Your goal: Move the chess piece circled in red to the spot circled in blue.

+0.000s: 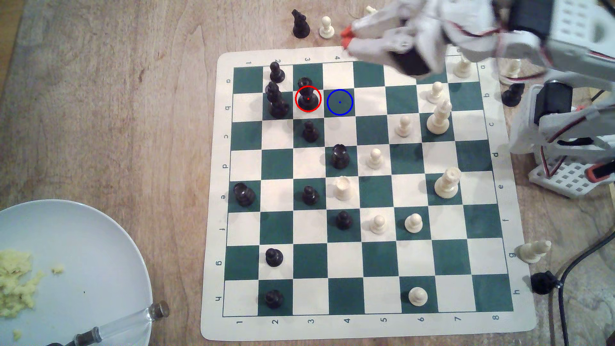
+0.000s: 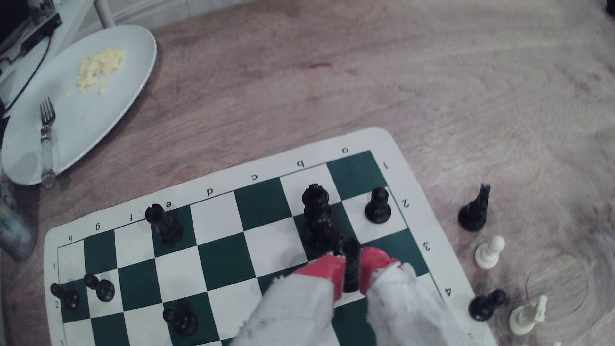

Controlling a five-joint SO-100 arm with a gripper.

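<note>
The black rook-like chess piece (image 1: 307, 94) stands upright on a cream square inside the red circle, near the board's far edge. One square toward the exterior view's right is the spot (image 1: 339, 102), a bare dark green square ringed in blue. My gripper (image 1: 346, 36) hovers above the board's far border, up and to the right of the piece in the exterior view, clear of it. Its red fingertips (image 1: 347, 31) are apart and hold nothing. In the wrist view the chess piece (image 2: 347, 248) shows through the gap of the gripper (image 2: 352, 266), between the red fingertips (image 2: 324, 269).
A tall black piece (image 1: 276, 99) stands one square to the exterior view's left of the rook, with black pawns (image 1: 276, 71) (image 1: 310, 131) close by. A black knight (image 1: 300, 23) and a white pawn (image 1: 326, 27) sit off the board. A plate (image 1: 83, 249) lies at lower left.
</note>
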